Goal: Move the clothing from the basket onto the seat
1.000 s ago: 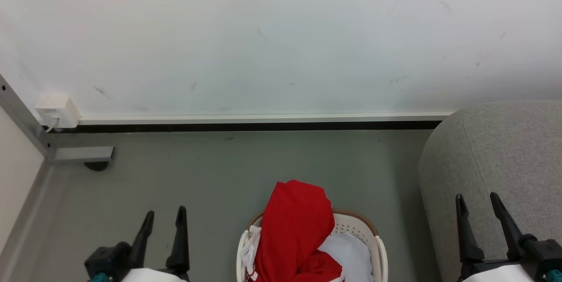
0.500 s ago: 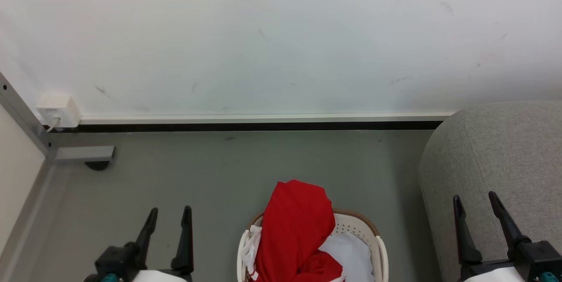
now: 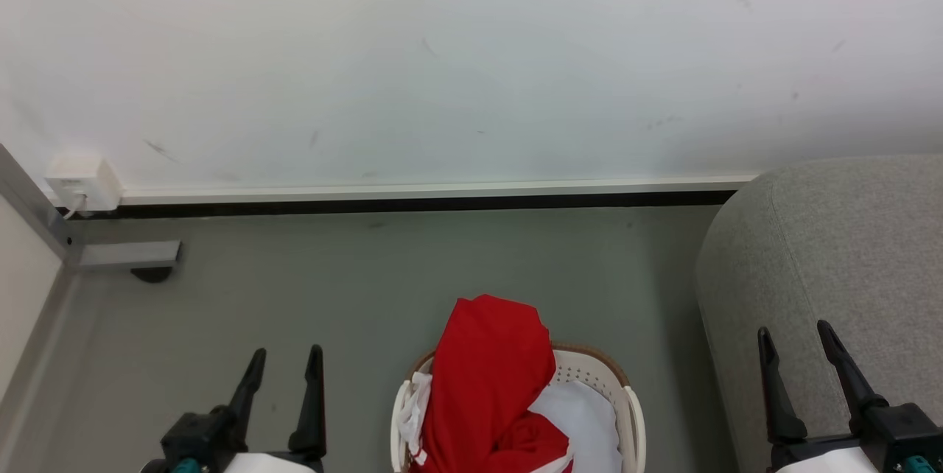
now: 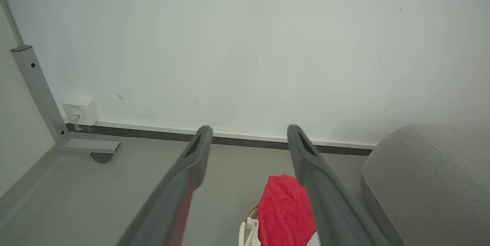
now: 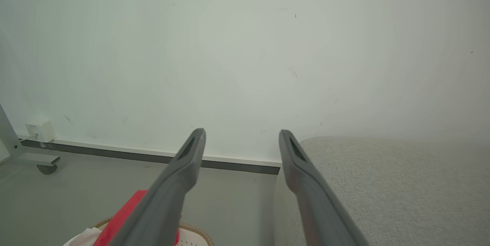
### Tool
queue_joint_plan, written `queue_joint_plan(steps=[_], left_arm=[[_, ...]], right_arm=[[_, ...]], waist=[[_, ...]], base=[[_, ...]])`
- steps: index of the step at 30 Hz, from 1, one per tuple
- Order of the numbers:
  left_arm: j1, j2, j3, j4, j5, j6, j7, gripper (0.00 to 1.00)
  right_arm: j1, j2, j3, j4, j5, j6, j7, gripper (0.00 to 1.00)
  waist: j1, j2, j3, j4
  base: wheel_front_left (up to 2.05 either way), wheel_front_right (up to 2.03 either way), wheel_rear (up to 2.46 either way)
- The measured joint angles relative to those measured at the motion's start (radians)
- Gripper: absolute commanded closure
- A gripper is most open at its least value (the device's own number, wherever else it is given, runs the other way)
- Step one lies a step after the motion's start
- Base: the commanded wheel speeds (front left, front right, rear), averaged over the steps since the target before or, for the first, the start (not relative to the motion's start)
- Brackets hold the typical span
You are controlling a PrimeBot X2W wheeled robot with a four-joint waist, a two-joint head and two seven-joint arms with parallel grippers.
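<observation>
Two grippers, one basket, one seat. Left gripper (image 3: 286, 352), fingers spread wide and empty, stands left of the basket (image 3: 635, 421), apart from it. The red clothing (image 3: 490, 370) lies heaped inside, draped over the far rim. Right gripper (image 3: 793, 328), likewise wide and empty, is in front of the seat (image 3: 847, 237).

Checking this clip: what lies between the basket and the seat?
Only a bare strip of grey floor lies between the basket and the seat. The head view shows this gap.
</observation>
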State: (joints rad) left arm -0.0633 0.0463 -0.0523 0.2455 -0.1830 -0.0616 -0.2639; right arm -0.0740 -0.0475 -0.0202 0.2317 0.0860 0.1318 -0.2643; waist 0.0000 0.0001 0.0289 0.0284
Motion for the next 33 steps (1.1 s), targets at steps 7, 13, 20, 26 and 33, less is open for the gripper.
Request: queue_joint_plan(steps=[7,13,20,26,33], left_arm=[[-0.043,0.001,-0.023,0.007,0.002,-0.012,0.0,0.0],[-0.137,0.001,-0.089,0.065,0.03,-0.03,0.0,0.0],[-0.3,0.001,-0.193,0.27,0.099,-0.045,0.0,0.0],[-0.467,0.01,-0.245,0.5,0.176,-0.012,0.109,0.0],[-0.587,0.037,-0.276,0.727,0.232,0.037,0.346,0.0]], right_arm=[[-0.032,0.0,-0.001,-0.011,0.01,0.0,0.0,0.0],[-0.078,-0.001,-0.003,-0.03,0.022,0.0,0.0,0.0],[-0.165,-0.001,0.021,-0.059,0.049,0.0,0.0,0.0],[-0.236,-0.001,0.04,-0.08,0.095,0.0,-0.001,0.0],[-0.274,-0.002,0.051,-0.1,0.15,0.0,-0.001,0.0]], waist=[[0.0,-0.0001,0.053,-0.021],[0.0001,0.0,0.144,-0.046],[0.0002,0.0,0.288,-0.091],[0.0003,0.0,0.418,-0.148],[0.0004,0.0,0.532,-0.233]], base=[[0.0,0.0,0.0],[0.0,0.0,0.0],[0.0,0.0,0.0],[0.0,0.0,0.0],[0.0,0.0,0.0]])
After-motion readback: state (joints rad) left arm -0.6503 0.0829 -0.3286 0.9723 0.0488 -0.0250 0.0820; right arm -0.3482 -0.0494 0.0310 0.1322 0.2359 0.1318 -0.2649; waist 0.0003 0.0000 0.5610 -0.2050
